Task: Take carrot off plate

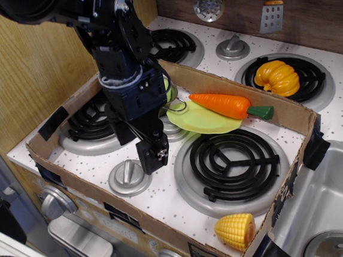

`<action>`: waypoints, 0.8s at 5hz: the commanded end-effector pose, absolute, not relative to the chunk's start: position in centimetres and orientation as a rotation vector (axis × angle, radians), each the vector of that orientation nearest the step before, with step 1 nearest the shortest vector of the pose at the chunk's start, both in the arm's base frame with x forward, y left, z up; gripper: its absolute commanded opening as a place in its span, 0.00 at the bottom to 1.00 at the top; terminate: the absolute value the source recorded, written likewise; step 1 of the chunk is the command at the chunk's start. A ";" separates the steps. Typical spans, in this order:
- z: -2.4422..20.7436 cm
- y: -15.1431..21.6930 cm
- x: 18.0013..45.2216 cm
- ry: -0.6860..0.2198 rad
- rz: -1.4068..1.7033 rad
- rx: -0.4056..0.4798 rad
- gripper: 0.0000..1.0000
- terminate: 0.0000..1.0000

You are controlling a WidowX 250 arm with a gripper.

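Observation:
The orange carrot [222, 104] with its dark green stub pointing right lies across the far right part of the light yellow-green plate [198, 121]. The plate sits between the burners inside the cardboard frame. My gripper [153, 155] hangs on the black arm to the left of the plate, fingers pointing down over the stove top near a silver knob [127, 174]. It is apart from the carrot and holds nothing that I can see. I see the fingers side-on, so the gap between them is hidden.
A cardboard wall [278, 110] rings the front burners. A ridged pumpkin [277, 77] sits on the back right burner, a corn cob [235, 230] at the front cardboard edge. A wire handle [179, 108] pokes out behind the arm. The sink [334, 204] lies to the right.

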State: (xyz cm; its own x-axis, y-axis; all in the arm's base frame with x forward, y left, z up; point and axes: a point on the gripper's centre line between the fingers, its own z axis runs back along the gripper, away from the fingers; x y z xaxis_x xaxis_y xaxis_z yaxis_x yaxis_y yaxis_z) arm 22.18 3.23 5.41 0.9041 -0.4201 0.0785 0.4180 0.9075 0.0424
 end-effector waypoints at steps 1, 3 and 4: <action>5.4 3.2 22.2 -0.087 -0.433 0.025 1.00 0.00; 7.7 3.9 23.4 -0.082 -0.599 0.110 1.00 0.00; 9.3 3.3 24.5 -0.101 -0.759 0.137 1.00 0.00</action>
State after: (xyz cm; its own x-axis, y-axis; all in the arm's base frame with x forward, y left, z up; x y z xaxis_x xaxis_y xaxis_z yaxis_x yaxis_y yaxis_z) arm 24.02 3.01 8.25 0.7064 -0.7077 0.0145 0.7012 0.7024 0.1223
